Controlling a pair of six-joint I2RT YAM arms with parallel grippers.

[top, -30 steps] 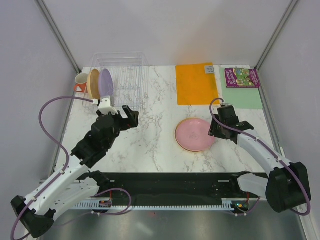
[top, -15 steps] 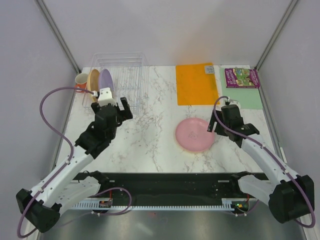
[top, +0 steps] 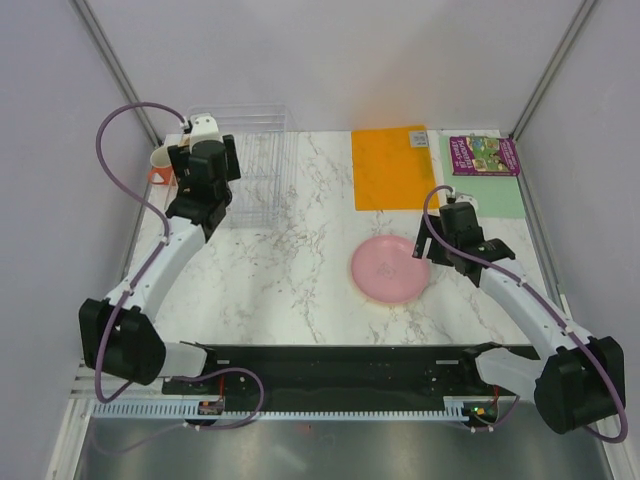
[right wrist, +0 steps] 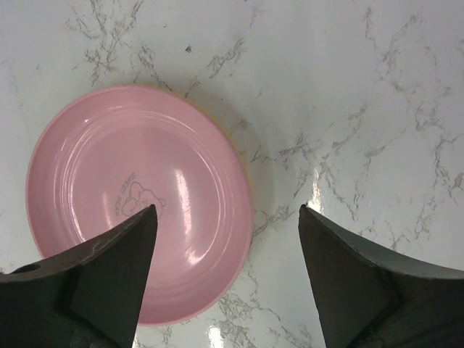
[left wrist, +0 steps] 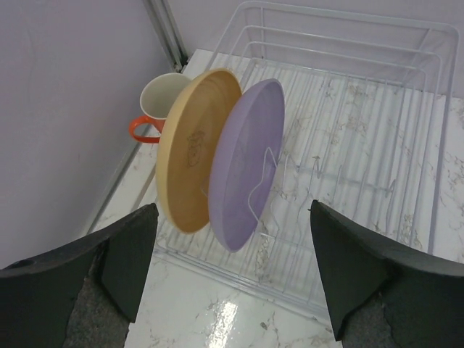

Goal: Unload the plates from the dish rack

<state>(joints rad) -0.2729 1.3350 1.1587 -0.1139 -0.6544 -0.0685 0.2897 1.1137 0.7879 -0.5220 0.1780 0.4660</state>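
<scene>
So the dish rack sits in the far left corner of the table, and two of the plates are in it. A yellow-orange plate and a purple plate stand on edge in the wire slots at its left end, side by side and nearly touching. The yellow one is on the outside. Both lean a bit rather than standing dead upright. Their printed faces point toward the rack's empty right end, so each disc runs near-to-far across the rack.

A pink plate lies flat, face up, on the right half of the table, nearer the near edge than the far edge. There's a thin yellowish rim along its edge. It might be another plate underneath, can't say for sure.

The left gripper hangs above the rack's near left part, pointing at the two standing plates. Its jaws are spread wide and grasp nothing. The right gripper hovers over the pink plate's right edge, also spread apart and clear of the plate.

An orange mug with a white inside sits just off the rack's left side, behind the yellow plate. An orange mat lies along the far edge, and a purple book is in the far right corner.
</scene>
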